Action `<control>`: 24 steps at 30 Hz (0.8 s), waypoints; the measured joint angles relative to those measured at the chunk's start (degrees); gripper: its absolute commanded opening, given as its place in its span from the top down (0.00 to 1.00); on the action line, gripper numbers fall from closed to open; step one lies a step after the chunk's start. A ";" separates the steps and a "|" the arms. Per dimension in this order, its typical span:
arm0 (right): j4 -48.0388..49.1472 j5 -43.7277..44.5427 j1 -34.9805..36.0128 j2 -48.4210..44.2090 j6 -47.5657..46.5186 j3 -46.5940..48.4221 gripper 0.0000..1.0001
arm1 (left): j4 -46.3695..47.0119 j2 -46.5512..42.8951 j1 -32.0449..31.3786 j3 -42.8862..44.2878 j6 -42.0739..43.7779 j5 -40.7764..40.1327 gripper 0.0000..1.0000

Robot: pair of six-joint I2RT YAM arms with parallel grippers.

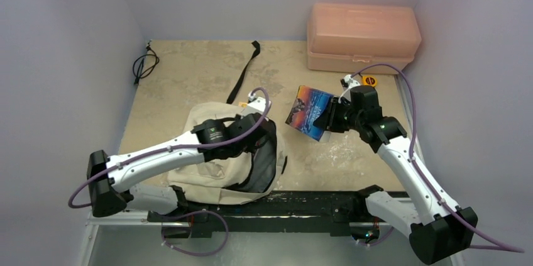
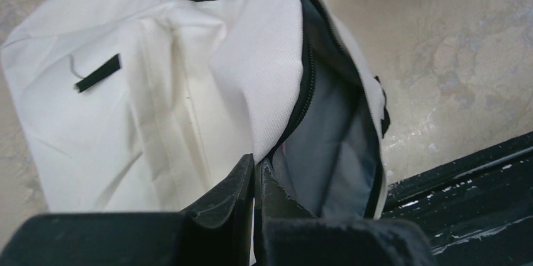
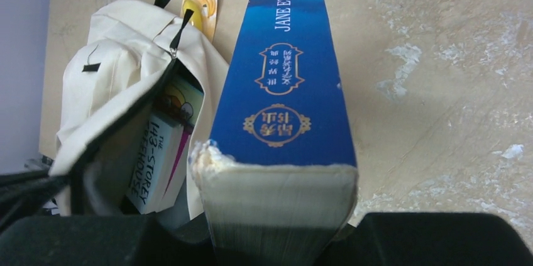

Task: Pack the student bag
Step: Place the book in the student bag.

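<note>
Walls close on three sides of table (image 1: 188, 71); black rail (image 1: 302, 206) along near edge; pink box (image 1: 361, 36) in far-right corner. Bare tabletop between box and student bag (image 1: 204, 121). Bag lying near-left, mouth facing right, strap (image 1: 244, 71) trailing to far side. Pinched tight on the bag's zipper edge: left gripper (image 2: 256, 168), holding the mouth open. Clamped on blue Jane Eyre book (image 3: 283, 90): right gripper (image 3: 276, 228), book tilted, just right of the mouth, apart from bag. Inside bag: Treehouse book (image 3: 157, 159) against grey lining.
</note>
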 measured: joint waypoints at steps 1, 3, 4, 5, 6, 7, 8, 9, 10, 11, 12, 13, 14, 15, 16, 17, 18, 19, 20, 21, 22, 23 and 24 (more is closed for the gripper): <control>-0.26 -0.39 0.00 0.02 -0.46 0.13 1.00 | 0.13 -1.88 1.51 -0.85 0.76 0.04 1.00; -0.85 -1.07 0.04 0.00 -1.31 0.61 1.00 | 0.31 -5.84 4.26 -2.75 2.19 0.13 1.00; -1.09 -1.53 0.04 0.00 -1.68 0.92 1.00 | 0.39 -7.87 5.53 -3.61 2.80 0.11 1.00; -1.18 -2.10 0.04 0.00 -1.99 1.22 1.00 | 0.42 -9.90 6.69 -4.39 3.61 0.11 1.00; -1.18 -2.78 0.04 0.00 -2.23 1.53 1.00 | 0.37 -11.37 7.48 -4.83 4.11 0.11 1.00; -1.16 -3.50 0.04 -0.04 -2.29 1.84 1.00 | 0.44 -12.92 8.26 -5.25 4.92 0.17 1.00; -1.09 -4.59 0.02 -0.04 -2.29 2.25 1.00 | 0.42 -14.01 8.92 -5.42 5.42 0.20 1.00; -0.96 -5.86 0.00 -0.11 -2.27 2.62 1.00 | 0.46 -14.91 9.60 -5.53 6.01 0.35 1.00; -0.85 -7.30 0.00 -0.15 -2.21 3.04 1.00 | 0.46 -15.39 10.19 -5.53 6.47 0.44 1.00; -0.70 -8.52 0.00 -0.20 -2.08 3.34 1.00 | 0.52 -15.58 10.78 -5.55 6.91 0.52 1.00; -0.52 -10.21 0.00 -0.28 -1.97 3.76 1.00 | 0.61 -15.67 11.56 -5.55 7.30 0.68 1.00; -0.46 -12.20 0.00 -0.44 -1.81 4.28 1.00 | 0.70 -15.69 12.57 -5.55 7.80 0.94 1.00; -0.39 -13.55 0.00 -0.55 -1.70 4.63 1.00 | 0.76 -15.69 13.27 -5.60 8.07 1.07 1.00; -0.24 -15.08 0.00 -0.66 -1.60 5.03 1.00 | 0.90 -15.69 14.23 -5.73 8.46 1.49 1.00; 0.09 -16.72 0.02 -0.81 -1.33 5.25 1.00 | 1.09 -15.72 15.17 -5.90 8.90 1.86 1.00; 0.48 -18.03 0.02 -0.96 -1.05 5.31 1.00 | 1.31 -15.72 15.98 -6.10 9.22 2.05 1.00; 1.09 -19.74 0.04 -1.16 -0.42 5.31 1.00 | 1.55 -15.72 16.90 -6.36 9.62 2.40 1.00; 1.66 -20.94 0.04 -1.27 0.31 5.31 1.00 | 1.66 -15.74 17.77 -6.60 9.88 2.82 1.00; 2.49 -22.47 0.04 -1.29 1.31 5.31 1.00 | 1.77 -15.80 18.67 -6.84 10.03 3.19 1.00; 3.69 -24.00 0.07 -1.29 2.69 5.29 1.00 | 1.84 -15.93 19.52 -7.06 10.23 3.54 1.00; 5.49 -25.57 0.04 -1.29 4.31 5.01 1.00 | 1.90 -16.15 20.50 -7.32 10.51 3.89 1.00; 7.91 -27.15 0.04 -1.42 5.97 4.33 1.00 | 1.90 -16.37 21.27 -7.48 10.88 4.11 1.00; 10.21 -28.35 0.07 -1.53 7.39 3.54 1.00 | 1.95 -16.70 22.23 -7.63 11.19 4.50 1.00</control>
